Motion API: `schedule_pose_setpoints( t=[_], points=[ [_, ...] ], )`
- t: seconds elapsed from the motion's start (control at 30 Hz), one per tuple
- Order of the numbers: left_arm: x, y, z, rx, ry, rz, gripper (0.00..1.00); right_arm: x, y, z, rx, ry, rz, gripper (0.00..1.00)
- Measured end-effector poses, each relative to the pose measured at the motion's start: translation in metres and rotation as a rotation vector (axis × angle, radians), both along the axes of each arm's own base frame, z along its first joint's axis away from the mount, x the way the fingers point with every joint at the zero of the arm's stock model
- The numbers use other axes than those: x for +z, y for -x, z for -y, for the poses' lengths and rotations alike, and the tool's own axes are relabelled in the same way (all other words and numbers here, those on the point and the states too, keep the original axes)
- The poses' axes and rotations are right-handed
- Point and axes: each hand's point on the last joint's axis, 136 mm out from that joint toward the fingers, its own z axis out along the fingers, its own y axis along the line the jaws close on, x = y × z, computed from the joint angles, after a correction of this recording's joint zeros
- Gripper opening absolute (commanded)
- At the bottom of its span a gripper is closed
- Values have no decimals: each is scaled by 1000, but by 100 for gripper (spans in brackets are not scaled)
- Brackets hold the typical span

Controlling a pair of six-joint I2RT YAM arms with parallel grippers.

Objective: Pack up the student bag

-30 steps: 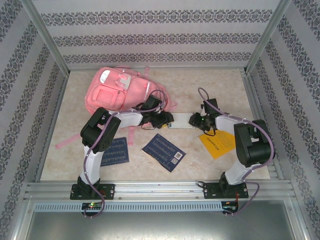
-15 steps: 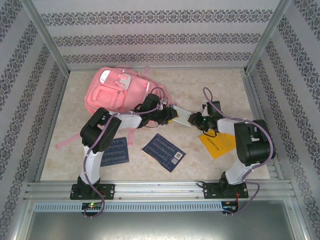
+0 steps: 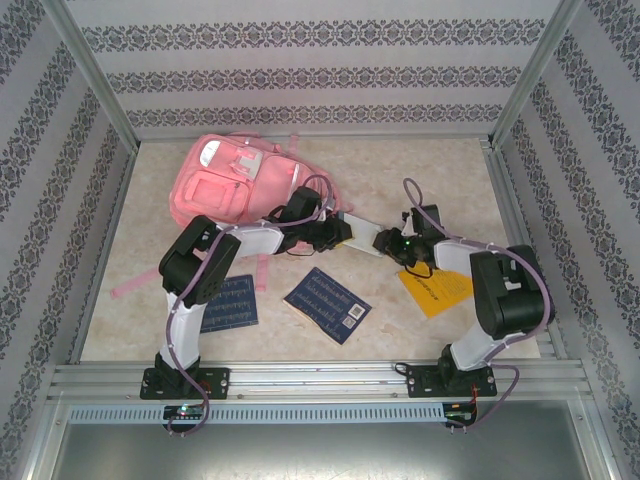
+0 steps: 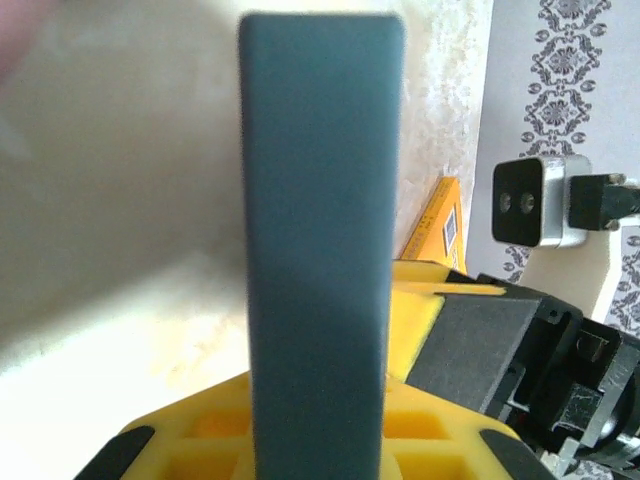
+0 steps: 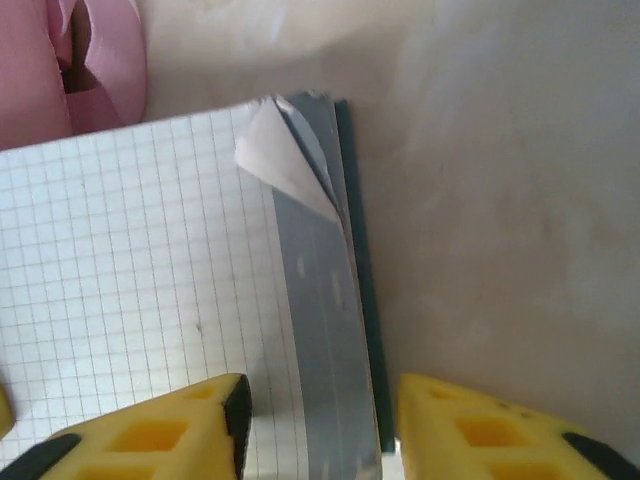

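Although the student bag lies flat toward the far left of the bench, most of what looks meant for it is outside it, so I judge the packing to be at an early stage. Whether a zip is open, or whether anything is already inside, cannot be told from above.

A dark blue booklet rests on the bench beside the left arm. A second dark blue booklet rests nearer the middle, and a yellow booklet lies partly under the right arm. Neither hand touches any of them.

The item being handled is a squared-paper notebook with a slate cover, just right of the bag and between the two arms. The left hand appears clamped on the end nearest the bag. From the left wrist, the slate cover rises out of the yellow grip.

The right hand sits at the opposite end. Its fingers stand apart, with the notebook's dark edge in the gap and one page corner curled.

What remains, as I read it, is getting the notebook into the bag and then the three booklets.
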Motion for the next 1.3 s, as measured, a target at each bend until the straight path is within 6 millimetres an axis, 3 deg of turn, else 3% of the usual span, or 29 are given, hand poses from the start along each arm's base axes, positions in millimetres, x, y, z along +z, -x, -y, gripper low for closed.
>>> schedule_pose_setpoints(
  t=[0.1, 0.17, 0.33, 0.47, 0.6, 0.73, 1.03, 1.17, 1.3],
  points=[
    [23, -1, -3, -17, 18, 55, 0, 19, 7, 0, 7, -1, 47, 86],
    [45, -3, -4, -25, 64, 91, 0, 38, 8, 0, 0, -15, 101, 95],
    [101, -14, -11, -40, 288, 166, 0, 95, 3, 8, -61, -110, 265, 97],
    [143, -17, -13, -69, 432, 227, 0, 120, 8, 14, -102, -242, 311, 95],
    [164, -12, -12, -103, 507, 250, 0, 144, 7, 8, -81, -356, 339, 94],
    [174, -9, -12, -115, 537, 263, 0, 165, 8, 0, -39, -438, 364, 94],
    [174, -6, -11, -132, 541, 253, 0, 204, 14, -7, 26, -516, 468, 89],
    [174, -5, -11, -136, 542, 249, 0, 230, 23, 0, 14, -483, 597, 86],
    [174, -5, -11, -138, 543, 242, 0, 247, 29, 13, -43, -413, 695, 94]
  ],
)
